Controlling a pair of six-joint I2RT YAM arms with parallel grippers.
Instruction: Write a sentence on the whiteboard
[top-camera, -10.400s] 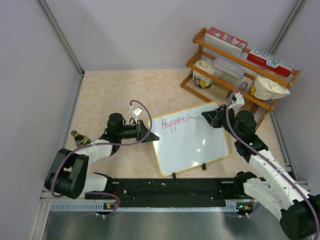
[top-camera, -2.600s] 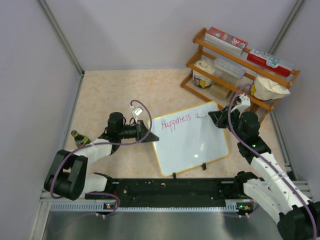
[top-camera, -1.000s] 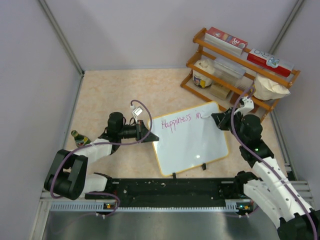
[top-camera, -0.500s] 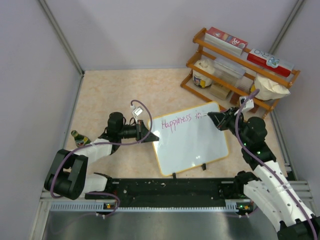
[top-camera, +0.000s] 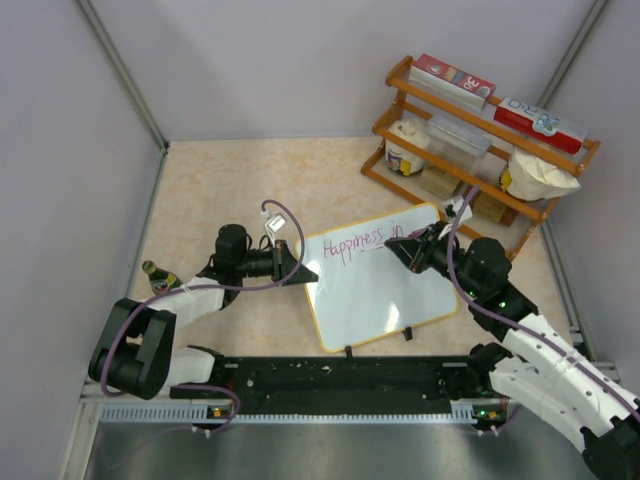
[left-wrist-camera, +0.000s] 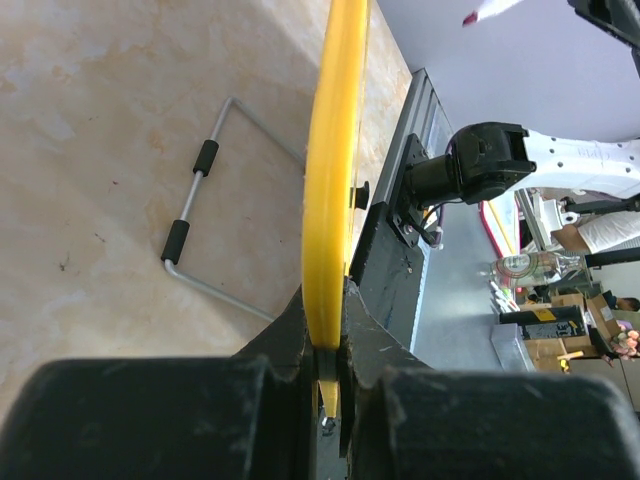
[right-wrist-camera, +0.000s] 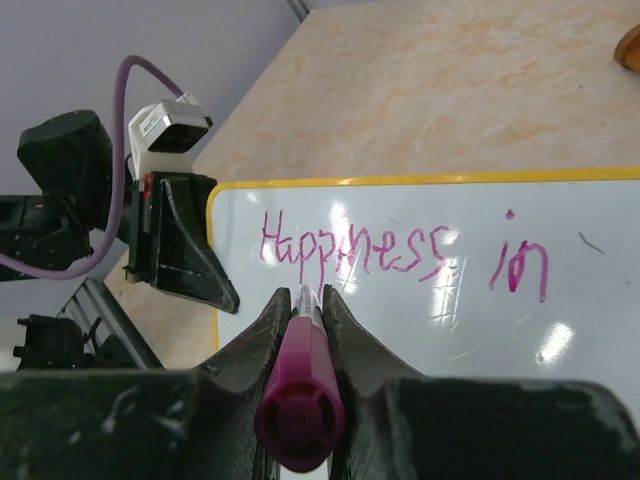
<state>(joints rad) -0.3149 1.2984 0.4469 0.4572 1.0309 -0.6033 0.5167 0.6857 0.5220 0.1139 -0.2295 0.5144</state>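
The whiteboard (top-camera: 385, 285), white with a yellow frame, stands propped at a slant on the table and reads "Happiness in" in magenta along its far edge (right-wrist-camera: 400, 255). My left gripper (top-camera: 298, 270) is shut on the board's left yellow frame (left-wrist-camera: 330, 180). My right gripper (top-camera: 400, 252) is shut on a magenta marker (right-wrist-camera: 303, 385) and hovers over the board's upper middle, below the writing. The marker's tip points toward the word "Happiness".
A wooden rack (top-camera: 480, 130) with boxes, jars and a white bag stands at the far right. A small bottle (top-camera: 158, 275) stands at the left by the wall. The black rail (top-camera: 340, 380) runs along the near edge.
My right gripper has moved left and nearer with the marker, from the board's far right corner by "in" to below the written words. The left gripper has not moved.
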